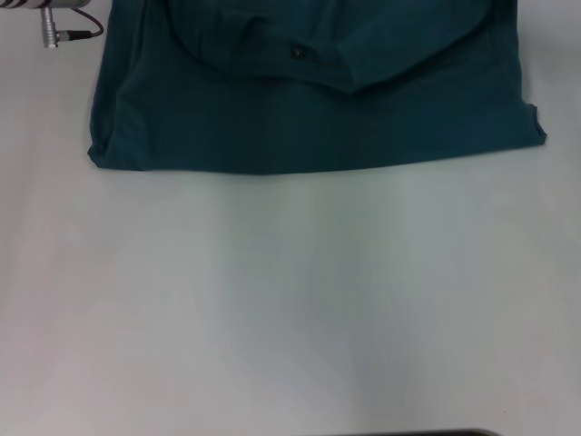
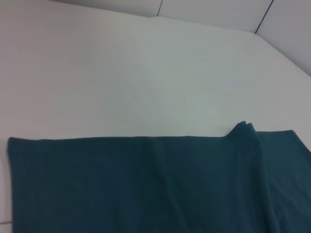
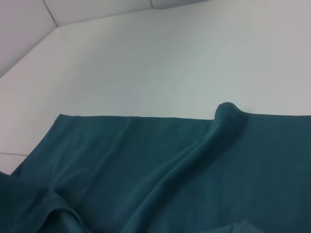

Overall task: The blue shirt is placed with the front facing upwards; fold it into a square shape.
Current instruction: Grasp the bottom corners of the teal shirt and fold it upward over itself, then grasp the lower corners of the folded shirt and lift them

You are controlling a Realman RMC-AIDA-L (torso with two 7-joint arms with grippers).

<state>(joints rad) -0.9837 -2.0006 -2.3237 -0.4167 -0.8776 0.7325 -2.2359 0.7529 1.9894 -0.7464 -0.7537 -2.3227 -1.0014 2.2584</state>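
The blue shirt (image 1: 309,109) lies folded on the white table at the far side of the head view, its top cut off by the picture edge. Its folded collar and small dark button face up, and its near edge runs straight across. In the left wrist view the blue shirt (image 2: 146,189) lies flat with a small raised peak (image 2: 243,128) at its edge. The right wrist view shows the blue shirt (image 3: 146,170) with a long ridge ending in a bump (image 3: 226,109). Only a silver connector with a cable (image 1: 56,29) of the left arm shows; neither gripper's fingers are visible.
The white table (image 1: 290,309) spreads wide in front of the shirt. A dark strip (image 1: 408,432) lies at the near edge of the head view. Panel seams (image 2: 160,8) show beyond the table in the wrist views.
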